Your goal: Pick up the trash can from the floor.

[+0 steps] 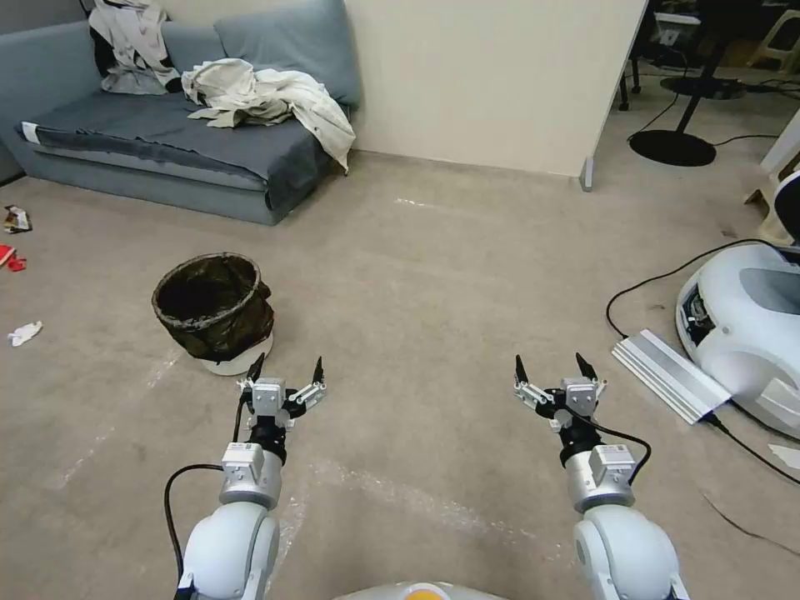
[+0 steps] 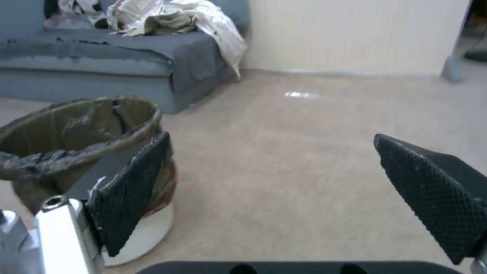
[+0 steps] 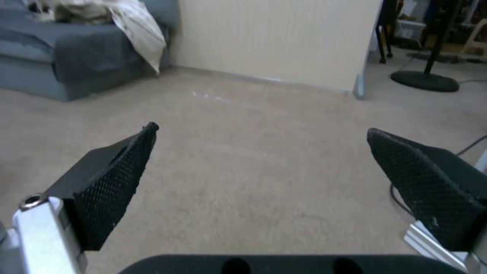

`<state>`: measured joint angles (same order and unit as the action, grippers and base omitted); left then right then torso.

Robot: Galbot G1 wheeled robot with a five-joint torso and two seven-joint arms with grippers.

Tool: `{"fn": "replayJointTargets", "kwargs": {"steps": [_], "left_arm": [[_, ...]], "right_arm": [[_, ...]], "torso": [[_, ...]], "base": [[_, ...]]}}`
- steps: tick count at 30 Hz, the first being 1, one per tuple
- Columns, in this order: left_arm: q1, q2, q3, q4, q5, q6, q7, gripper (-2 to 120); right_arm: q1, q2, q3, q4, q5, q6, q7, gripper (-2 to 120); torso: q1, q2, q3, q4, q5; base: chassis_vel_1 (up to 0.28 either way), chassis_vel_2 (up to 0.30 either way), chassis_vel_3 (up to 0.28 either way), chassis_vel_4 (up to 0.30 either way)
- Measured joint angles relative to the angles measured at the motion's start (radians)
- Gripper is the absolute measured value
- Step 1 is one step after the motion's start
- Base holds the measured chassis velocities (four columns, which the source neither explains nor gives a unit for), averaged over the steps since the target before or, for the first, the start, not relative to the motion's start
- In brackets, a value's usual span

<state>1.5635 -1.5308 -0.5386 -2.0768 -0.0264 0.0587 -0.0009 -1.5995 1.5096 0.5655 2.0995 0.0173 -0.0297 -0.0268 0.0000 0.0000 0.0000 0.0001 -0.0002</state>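
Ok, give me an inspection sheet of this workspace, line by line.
Surface: beige carpet floor with faint pale tape marks.
Job's things: trash can upright on the floor, dark bag folded over its rim, not held.
Clutter: scraps of litter on the floor at far left; a flat white panel at right.
Grippers: left gripper open, just short of the trash can; right gripper open over bare floor.
Cables: black cable looping to a white machine.
Surroundings: grey sofa with crumpled clothes; cream wall.

No legible text, labels, brands or numbers anywhere. Possibly print on the crumpled wrapper (image 1: pixel 16 219) lying by the sofa (image 1: pixel 167 142), but too small to read.
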Motion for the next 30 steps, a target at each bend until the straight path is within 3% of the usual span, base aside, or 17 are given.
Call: {"fn": "replayJointTargets", "kwargs": {"steps": [4,6,17,30], "left_arm": [[0.029,-0.067,0.027,-0.158,-0.057,0.126,0.0,100],[0.044,-0.061,0.004,-0.176,-0.064,0.128,0.002,100],[0.071,0.0,-0.082,-0.18,-0.118,0.109,0.054,100],[0.086,-0.004,-0.095,-0.191,-0.105,0.109,0.05,100]], "right_arm": [[-0.077,0.017,0.026,0.157,0.03,-0.049,-0.043,100],[-0.082,0.012,0.03,0.175,0.07,-0.053,-0.054,100],[-0.064,-0.015,0.046,0.13,0.169,0.036,-0.107,100],[-0.051,-0.032,0.048,0.106,0.19,0.053,-0.111,100]], "torso": [[0.0,0.0,0.0,-0.0004,0.0001],[0.0,0.0,0.0,-0.0003,-0.0001],[0.0,0.0,0.0,0.0,0.0001],[0.0,0.0,0.0,-0.0002,0.0001]], "base": [[0.0,0.0,0.0,0.0],[0.0,0.0,0.0,0.0],[0.0,0.0,0.0,0.0],[0.0,0.0,0.0,0.0]]}}
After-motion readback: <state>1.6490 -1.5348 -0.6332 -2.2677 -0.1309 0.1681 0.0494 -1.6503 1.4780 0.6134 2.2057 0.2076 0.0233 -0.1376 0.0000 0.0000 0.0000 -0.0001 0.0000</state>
